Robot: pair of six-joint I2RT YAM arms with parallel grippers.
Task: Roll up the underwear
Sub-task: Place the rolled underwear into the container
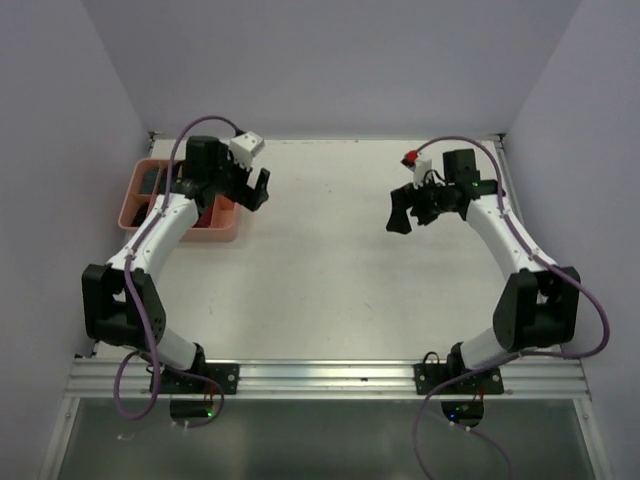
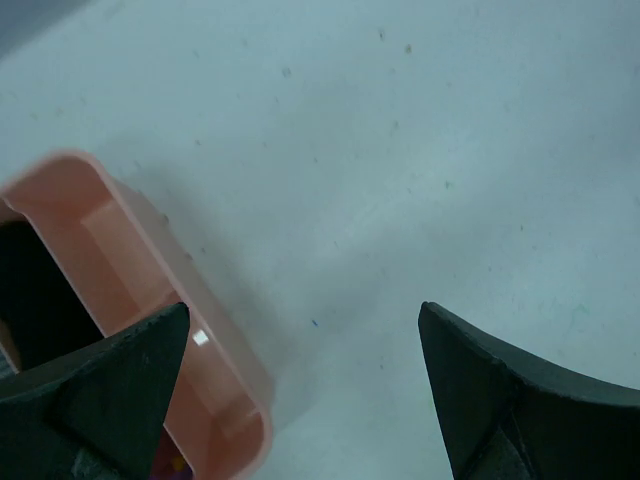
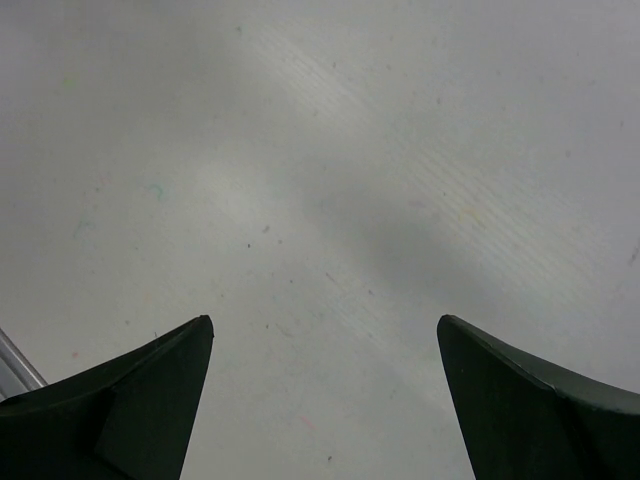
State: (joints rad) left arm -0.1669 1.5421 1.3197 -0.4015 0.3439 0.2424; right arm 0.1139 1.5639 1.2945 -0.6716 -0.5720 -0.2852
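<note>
The underwear shows only as a dark mass (image 2: 38, 300) inside a compartment of the salmon-pink tray (image 2: 130, 220); from above it is hidden by my left arm. My left gripper (image 1: 257, 189) hovers just right of the tray, open, with only bare table between its fingertips (image 2: 303, 310). My right gripper (image 1: 401, 213) hangs over the right half of the table, open and holding nothing (image 3: 325, 320).
The white table (image 1: 320, 270) is walled at the left, back and right. The tray stands against the left wall. A metal rail (image 1: 330, 378) with both arm bases runs along the near edge.
</note>
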